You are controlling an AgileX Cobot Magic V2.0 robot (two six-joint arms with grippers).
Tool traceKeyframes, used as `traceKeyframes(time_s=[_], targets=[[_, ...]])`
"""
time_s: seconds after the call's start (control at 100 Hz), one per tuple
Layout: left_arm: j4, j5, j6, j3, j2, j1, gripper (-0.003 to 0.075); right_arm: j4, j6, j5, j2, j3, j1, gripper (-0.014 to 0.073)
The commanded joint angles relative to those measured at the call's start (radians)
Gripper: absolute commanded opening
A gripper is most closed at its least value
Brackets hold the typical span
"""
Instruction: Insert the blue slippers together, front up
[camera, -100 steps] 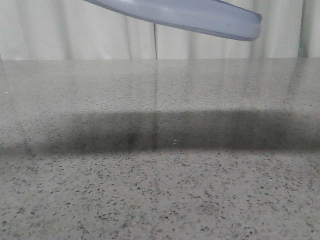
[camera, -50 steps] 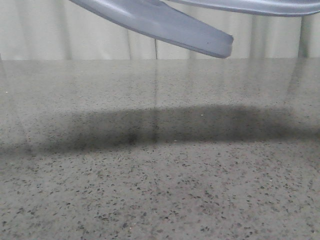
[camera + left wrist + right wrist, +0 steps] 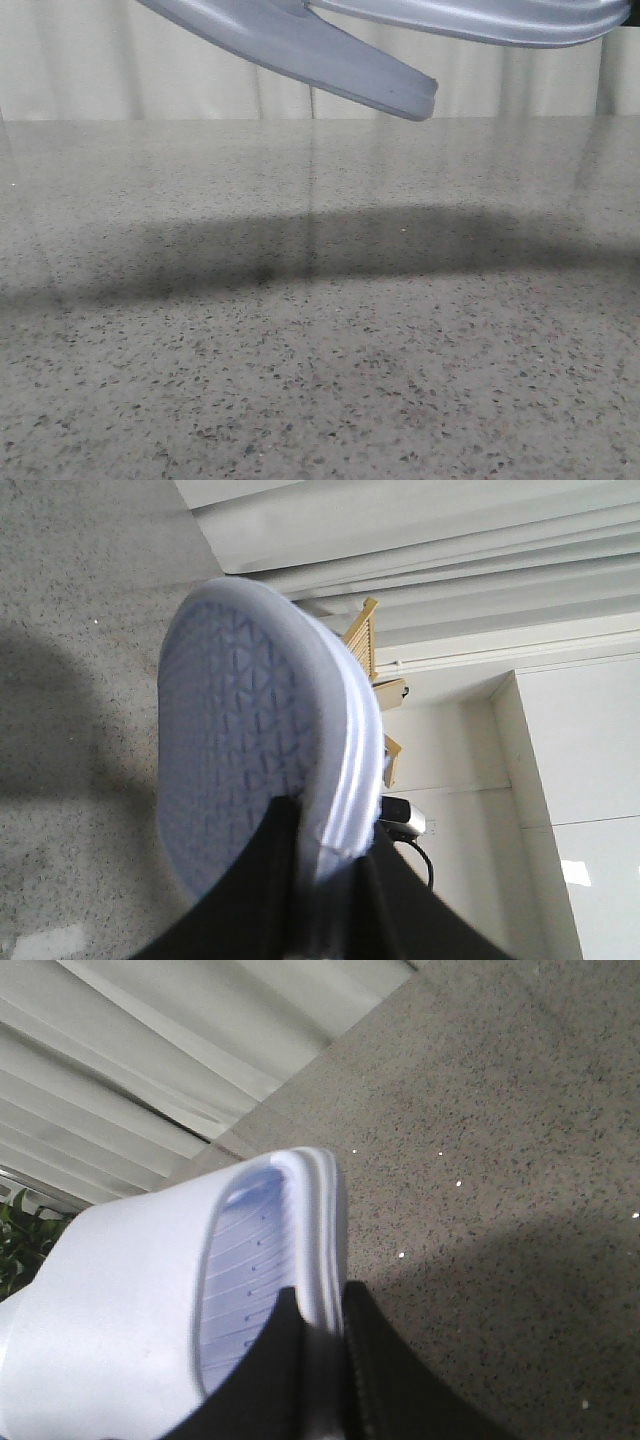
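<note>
- Both blue slippers [image 3: 300,45] up off the bench [image 3: 320,350].
- Left hand [image 3: 325,880] pinching one sole edge; right hand [image 3: 315,1380] pinching the other's rim.
- Line up toes, then slide together slowly.

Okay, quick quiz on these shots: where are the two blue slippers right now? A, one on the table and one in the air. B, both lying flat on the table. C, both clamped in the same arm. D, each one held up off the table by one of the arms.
D: the left tool pinches one slipper by its sole edge, the right tool pinches the other slipper, both above the speckled table.
</note>
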State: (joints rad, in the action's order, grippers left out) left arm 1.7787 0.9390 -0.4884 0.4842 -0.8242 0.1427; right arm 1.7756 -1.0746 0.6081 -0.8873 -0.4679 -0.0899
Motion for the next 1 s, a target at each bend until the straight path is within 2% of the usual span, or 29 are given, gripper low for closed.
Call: traceKeyframes(time_s=[0.0,0.2,0.28,0.54,0.68,0.82,0.99], targets=[[0.082,0.146,0.009,0.026,0.004,0.025,0.0016,0.052,-0.061,0.134,0.009,-0.034,-0.014,-0.0106],[0.082,0.109,-0.01,0.026,0.004,0.025,0.0016,0.052,-0.123,0.014,0.048,-0.034,-0.014,-0.0103],[0.082,0.1,-0.01,0.026,0.004,0.025,0.0016,0.05,-0.15,-0.029,0.071,-0.034,-0.014,-0.0063],[0.082,0.052,-0.01,0.026,0.004,0.025,0.0016,0.043,-0.19,-0.082,0.103,-0.034,-0.014,0.0244],[0.082,0.026,-0.01,0.026,0.004,0.025,0.0016,0.039,-0.199,-0.113,0.103,-0.034,-0.014,0.0346],[0.082,-0.015,-0.01,0.026,0.004,0.025,0.0016,0.025,-0.199,-0.167,0.113,-0.034,-0.014,0.0383],[0.078,-0.076,-0.01,0.026,0.004,0.025,0.0016,0.017,-0.199,-0.248,0.166,-0.034,-0.014,0.0385]])
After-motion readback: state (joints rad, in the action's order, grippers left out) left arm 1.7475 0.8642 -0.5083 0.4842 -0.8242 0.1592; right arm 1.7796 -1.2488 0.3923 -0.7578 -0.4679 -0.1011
